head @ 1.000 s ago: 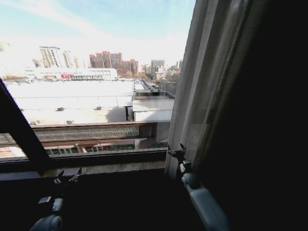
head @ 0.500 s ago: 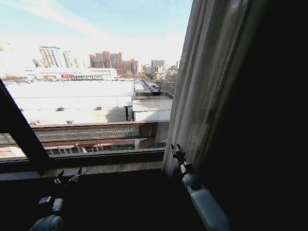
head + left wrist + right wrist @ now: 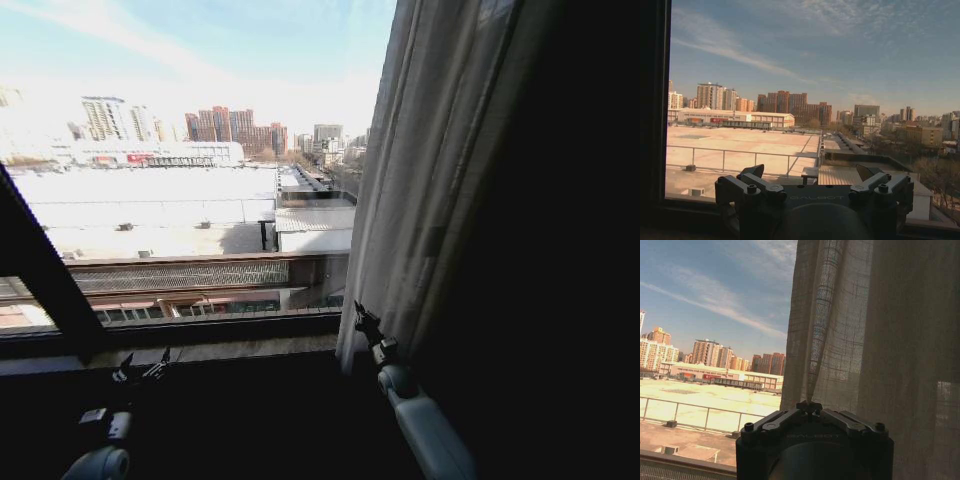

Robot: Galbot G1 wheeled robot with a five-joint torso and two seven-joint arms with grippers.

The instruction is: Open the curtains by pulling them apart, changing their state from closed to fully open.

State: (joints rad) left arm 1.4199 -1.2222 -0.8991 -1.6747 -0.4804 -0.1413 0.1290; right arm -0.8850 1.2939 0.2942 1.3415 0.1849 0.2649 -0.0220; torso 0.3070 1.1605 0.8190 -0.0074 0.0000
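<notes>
Dragging right gripper (image 3: 362, 318) leftward, pinched tight on sheer curtain (image 3: 420, 190) edge; panel creeping wrong way, I judge; left gripper (image 3: 140, 368) spread, idle near sill.

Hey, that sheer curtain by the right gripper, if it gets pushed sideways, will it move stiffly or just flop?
Probably floppy: the curtain hangs in loose pleats. Likely light, since its weave lets light through. A push from the right gripper may bunch folds rather than slide everything.

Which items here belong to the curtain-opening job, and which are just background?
Job:
- curtain, bunched at the right
- right end effector, shut on the curtain's edge

Background:
- left end effector, open, low by the sill
- window frame
- city buildings outside
</notes>
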